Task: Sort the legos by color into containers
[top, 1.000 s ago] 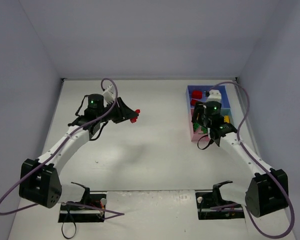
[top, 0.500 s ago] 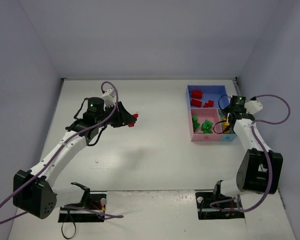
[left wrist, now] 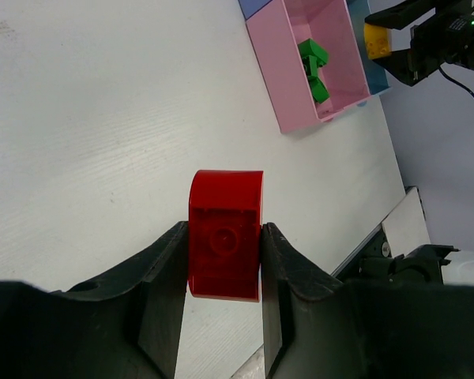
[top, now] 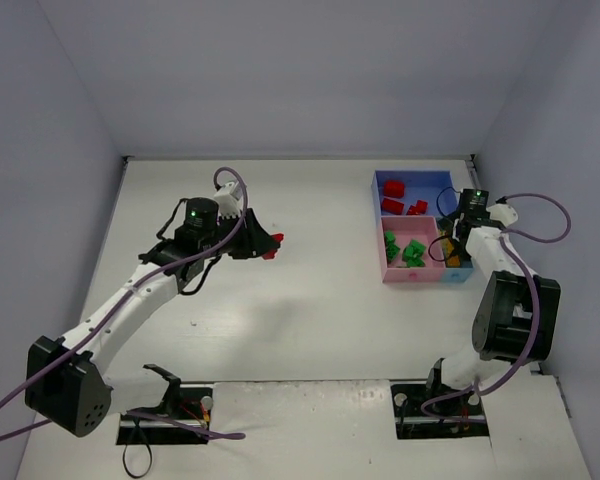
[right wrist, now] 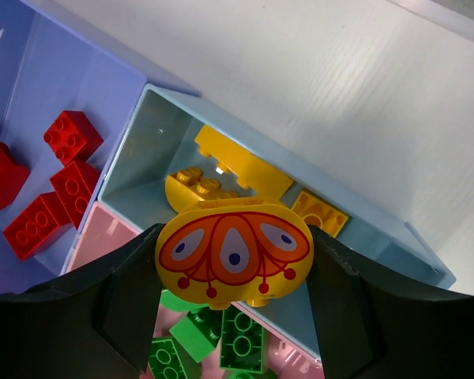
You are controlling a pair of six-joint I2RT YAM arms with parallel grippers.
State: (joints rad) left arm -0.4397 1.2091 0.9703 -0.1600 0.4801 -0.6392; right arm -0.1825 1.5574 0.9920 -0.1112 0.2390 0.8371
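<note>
My left gripper [top: 271, 243] is shut on a red lego [top: 270, 249] and holds it above the table's middle-left; in the left wrist view the red lego [left wrist: 225, 229] sits between the fingers [left wrist: 164, 276]. My right gripper [top: 454, 248] is shut on a yellow lego with an orange pattern [right wrist: 234, 251], above the small light-blue compartment [right wrist: 142, 158], which holds yellow legos [right wrist: 229, 162]. The blue compartment [top: 435, 185] holds red legos [top: 392, 205]. The pink compartment [top: 426, 270] holds green legos [top: 413, 250].
The joined tray stands at the far right of the white table [top: 320, 300], close to the right wall. The enclosure's walls border the table at the back and sides. Two cable mounts [top: 170, 410] sit at the near edge.
My left gripper has kept the red lego in about the same place. My right arm has swung from over the pink compartment out to the right, and now hangs over the light-blue one.
</note>
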